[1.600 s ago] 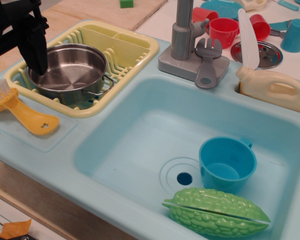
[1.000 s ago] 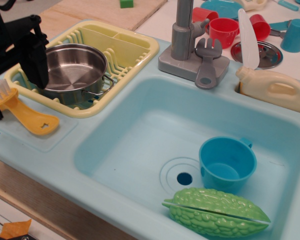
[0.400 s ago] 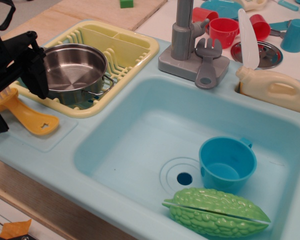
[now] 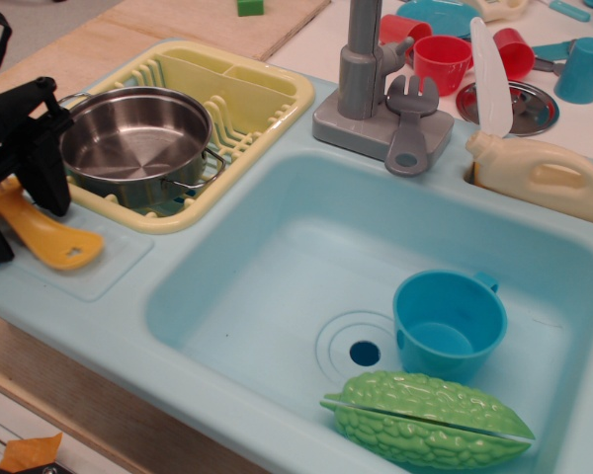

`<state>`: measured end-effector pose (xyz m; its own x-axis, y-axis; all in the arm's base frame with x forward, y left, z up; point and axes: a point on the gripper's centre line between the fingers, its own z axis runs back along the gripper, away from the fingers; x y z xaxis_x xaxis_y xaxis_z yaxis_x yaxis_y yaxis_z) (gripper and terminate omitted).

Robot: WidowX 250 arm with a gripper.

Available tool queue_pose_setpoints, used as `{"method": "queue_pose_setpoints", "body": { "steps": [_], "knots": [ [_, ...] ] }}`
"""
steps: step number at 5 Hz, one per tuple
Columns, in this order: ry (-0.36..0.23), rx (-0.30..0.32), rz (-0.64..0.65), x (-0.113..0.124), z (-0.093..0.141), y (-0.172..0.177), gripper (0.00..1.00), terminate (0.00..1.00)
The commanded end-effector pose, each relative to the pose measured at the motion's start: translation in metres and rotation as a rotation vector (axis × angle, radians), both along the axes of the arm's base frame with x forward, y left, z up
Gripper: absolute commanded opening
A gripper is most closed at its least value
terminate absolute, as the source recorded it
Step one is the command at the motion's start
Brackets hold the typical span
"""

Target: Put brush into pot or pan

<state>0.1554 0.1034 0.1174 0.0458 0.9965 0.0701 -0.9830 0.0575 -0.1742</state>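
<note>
The yellow-orange brush [image 4: 57, 242] lies on the sink's left ledge, with its flat handle pointing right and towards the front. Its bristle end is hidden behind my gripper. My black gripper [image 4: 25, 232] is at the far left, low over the brush's head end. One finger stands on each side of the brush's neck with a gap between them, so the gripper looks open. The shiny steel pot [image 4: 133, 138] with wire loop handles sits in the yellow dish rack [image 4: 267, 99], just right of and behind the gripper.
The light blue sink basin [image 4: 277, 267] holds a blue cup [image 4: 450, 326] and a green bitter gourd [image 4: 425, 420]. A grey faucet [image 4: 361, 69] with a grey toy fork [image 4: 410, 123] stands behind. A cream bottle [image 4: 544, 173], red cups [image 4: 442, 61] and a small steel plate [image 4: 524, 107] are at the back right.
My gripper has moved left and down from over the pot's left rim. Its fingers now straddle the brush's head. The brush has shifted slightly left. The pot is now fully uncovered.
</note>
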Motion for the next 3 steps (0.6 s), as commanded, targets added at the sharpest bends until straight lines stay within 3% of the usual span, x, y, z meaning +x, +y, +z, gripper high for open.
{"method": "queue_pose_setpoints", "body": {
  "steps": [1, 3],
  "knots": [
    [0.006, -0.006, 0.004, 0.002, -0.001, -0.001, 0.0, 0.0],
    [0.008, 0.027, -0.015, 0.008, 0.011, -0.004, 0.0, 0.0]
  ]
}}
